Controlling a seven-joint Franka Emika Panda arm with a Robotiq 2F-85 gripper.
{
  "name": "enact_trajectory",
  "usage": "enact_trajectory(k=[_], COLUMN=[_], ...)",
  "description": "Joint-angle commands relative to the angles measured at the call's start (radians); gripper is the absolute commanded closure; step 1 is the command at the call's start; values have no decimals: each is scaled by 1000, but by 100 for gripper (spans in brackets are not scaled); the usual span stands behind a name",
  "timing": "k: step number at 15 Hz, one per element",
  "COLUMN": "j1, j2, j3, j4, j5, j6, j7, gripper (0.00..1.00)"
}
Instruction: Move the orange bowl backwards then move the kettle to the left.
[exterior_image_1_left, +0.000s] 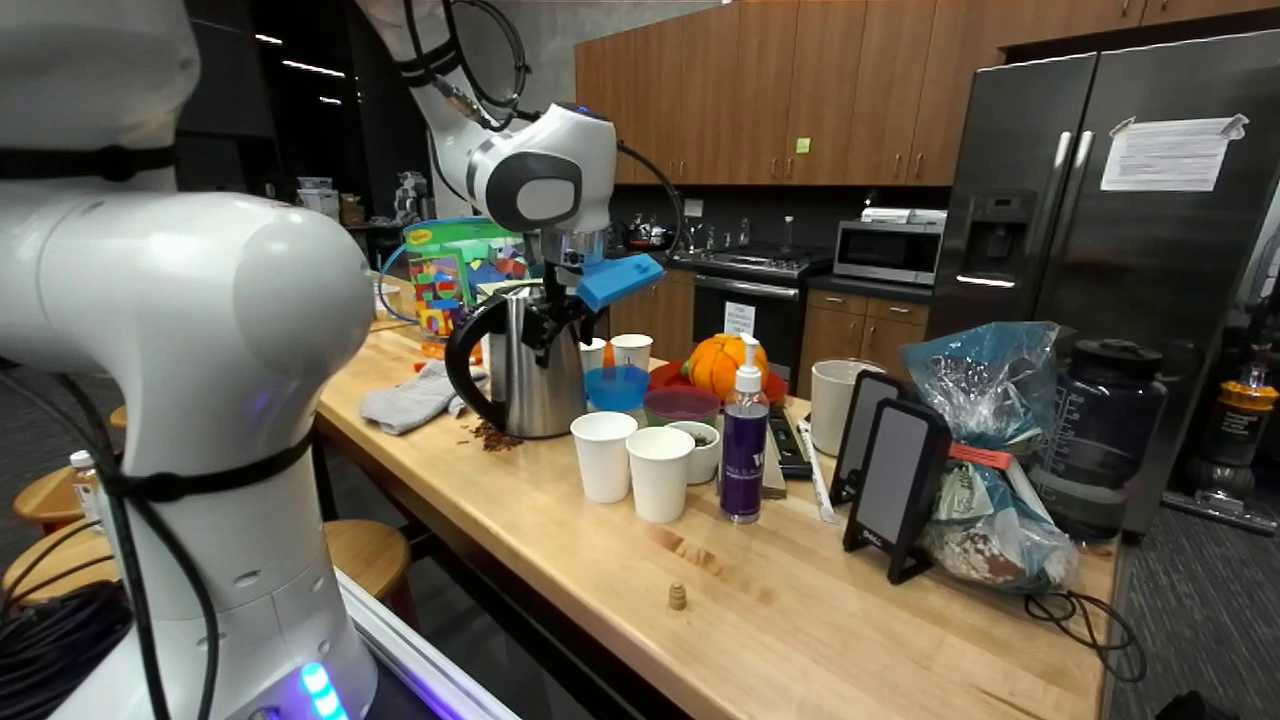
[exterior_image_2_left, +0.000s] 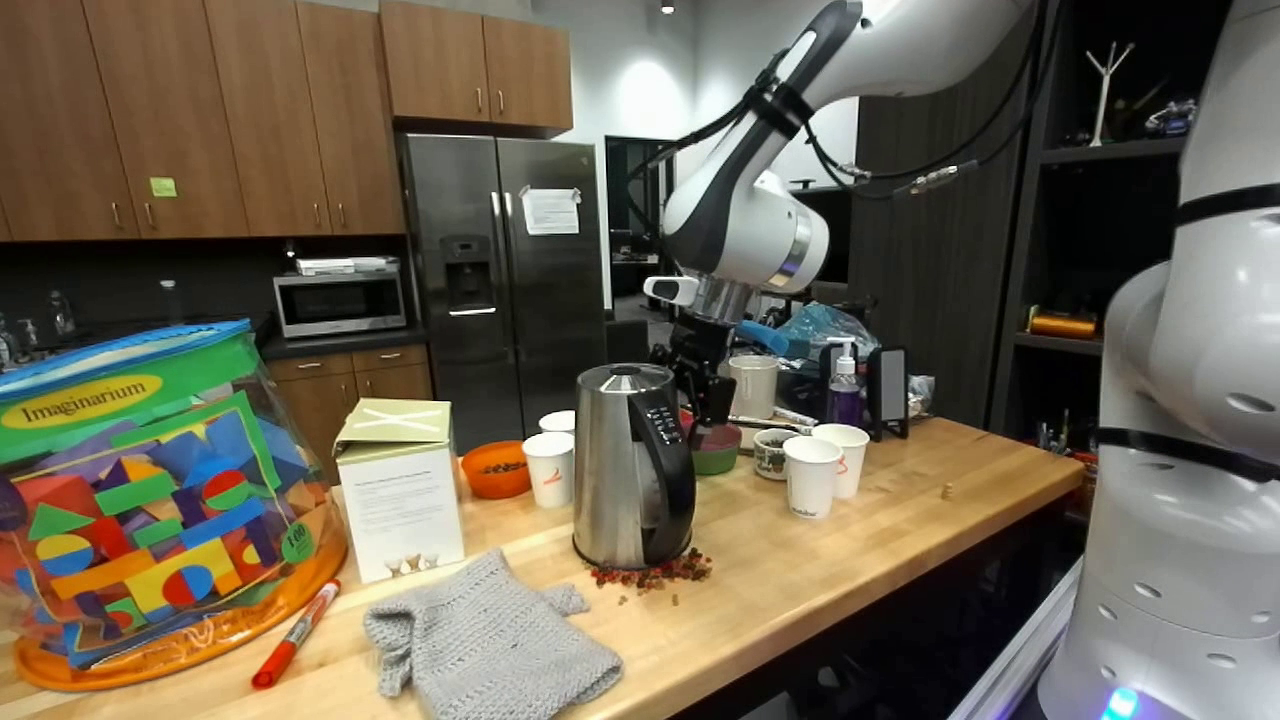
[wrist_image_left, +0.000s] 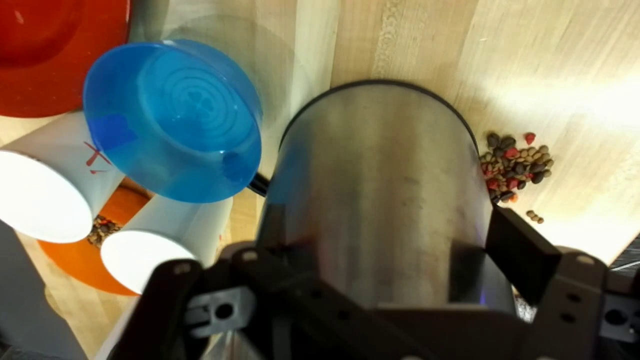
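The shiny steel kettle stands upright on the wooden table, its dark looped handle on its side. It also fills the middle of the wrist view. The orange bowl holds dark grains and stands behind white paper cups. It is partly hidden by the cups in the wrist view. My gripper is low beside the kettle's upper body, close to the handle in an exterior view. In the wrist view its fingers are spread wide at the kettle's side; the right fingertip appears against it.
A blue bowl, red plate and white cups stand close to the kettle. Spilled peppercorns lie at its base. A grey cloth, box, block bag and purple bottle are on the table.
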Motion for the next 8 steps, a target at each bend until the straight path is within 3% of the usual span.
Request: enact_trajectory(k=[1,8], j1=[-80,-147], j2=[20,49], j3=[98,185], j4=[41,78], j5=[30,21], j6=[-34,-61], j7=[-26,-21], gripper=[0,0])
